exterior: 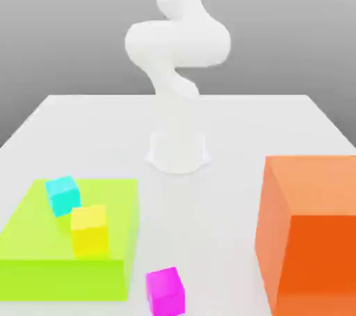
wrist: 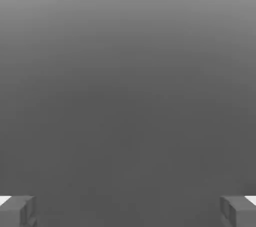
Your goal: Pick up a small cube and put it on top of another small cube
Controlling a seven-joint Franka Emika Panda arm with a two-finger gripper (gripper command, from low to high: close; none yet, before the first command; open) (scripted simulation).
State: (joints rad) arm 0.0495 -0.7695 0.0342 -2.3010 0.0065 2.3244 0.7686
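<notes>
Three small cubes lie at the front of the white table (exterior: 229,120). A cyan cube (exterior: 62,195) and a yellow cube (exterior: 90,229) rest close together on a flat lime-green slab (exterior: 42,252). A magenta cube (exterior: 165,290) sits on the table just off the slab's front corner. My white arm (exterior: 177,43) rises from its base at the table's middle and bends upward. In the hand view my gripper (wrist: 128,212) is open, its grey fingertips (wrist: 17,212) far apart, with plain grey background and nothing between them.
A large orange block (exterior: 309,231) stands tall at the exterior view's right front. The arm's round base (exterior: 178,154) sits between the slab and the orange block, further back.
</notes>
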